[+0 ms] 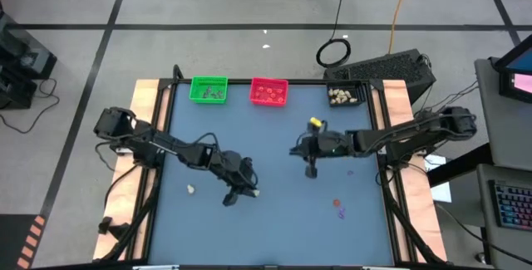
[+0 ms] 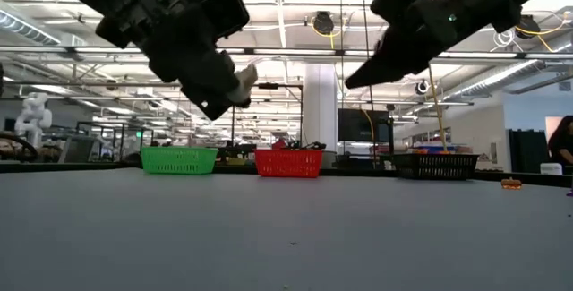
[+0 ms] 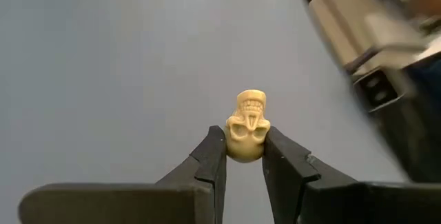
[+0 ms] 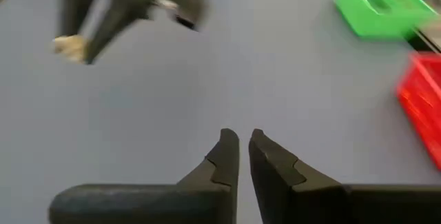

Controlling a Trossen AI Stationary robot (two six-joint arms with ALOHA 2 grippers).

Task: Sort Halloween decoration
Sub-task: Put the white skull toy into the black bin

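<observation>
My left gripper (image 1: 249, 192) hangs above the middle of the blue table, left of centre, shut on a cream skull trinket (image 3: 247, 133), which also shows in the low view (image 2: 243, 81). My right gripper (image 4: 243, 141) hovers right of centre (image 1: 312, 170), its fingers a narrow gap apart with nothing between them. Loose trinkets lie on the table: a cream one (image 1: 191, 189) at the left, an orange one (image 1: 337, 203) and a purple one (image 1: 341, 213) at the near right. My left gripper pinches the skull's two sides (image 3: 230, 145) between its two fingertips (image 3: 215, 148), at their free ends only. The fingers slant down toward the table. The skull is lifted clear of the table, its teeth pointing away from the gripper.
At the far edge stand a green tray (image 1: 209, 89), a red tray (image 1: 268, 92) and a black tray (image 1: 347, 95), each holding small pieces. Wooden strips border the table at left and right. Bare blue surface lies between the two grippers and toward the near edge.
</observation>
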